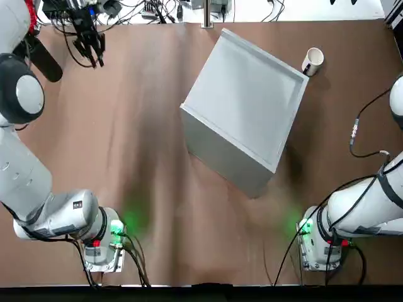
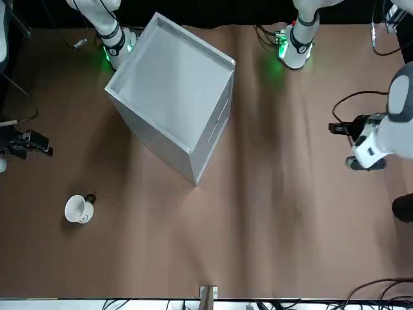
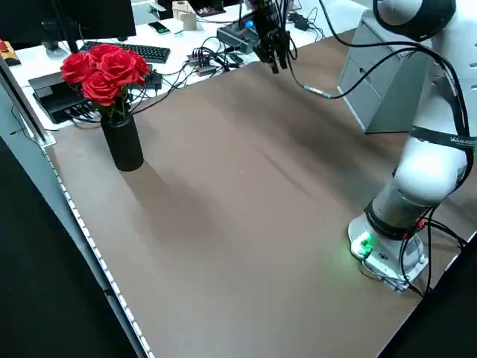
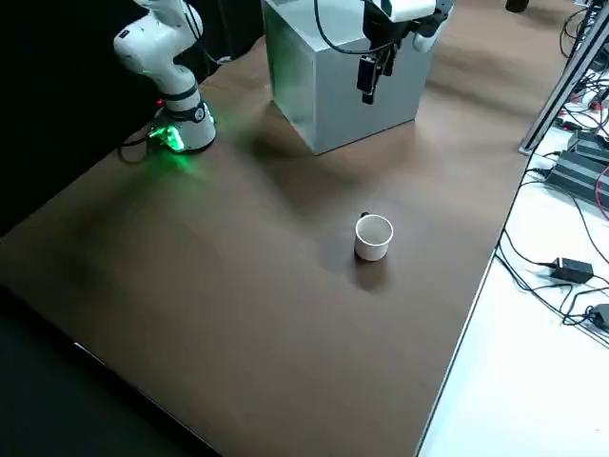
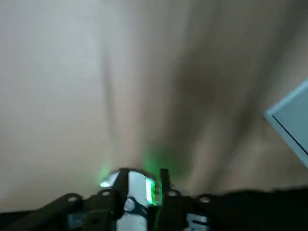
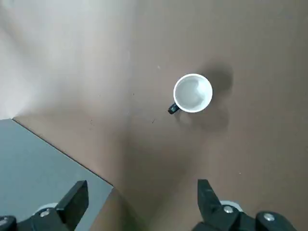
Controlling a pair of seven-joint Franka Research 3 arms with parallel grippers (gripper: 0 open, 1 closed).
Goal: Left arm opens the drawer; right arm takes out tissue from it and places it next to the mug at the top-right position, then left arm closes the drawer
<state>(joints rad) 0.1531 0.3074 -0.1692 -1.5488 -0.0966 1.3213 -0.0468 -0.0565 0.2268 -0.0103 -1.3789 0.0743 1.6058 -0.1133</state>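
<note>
Grey cabinet (image 1: 242, 97) sits askew mid-counter (image 1: 145, 157) in the top view, white mug (image 1: 313, 61) just beside its far right corner. Front view: drawer looks pushed in, can't spot the tissue. Left wrist view: left tool (image 5: 146, 180) hangs over the counter, fingers apart, nothing between. Right wrist view: right tool (image 6: 143, 192) is spread, empty too, above the counter near the mug.

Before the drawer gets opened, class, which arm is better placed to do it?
Probably the left: the drawer fronts face its side, where its open gripper hangs. The right gripper is on the cabinet's other side.
</note>
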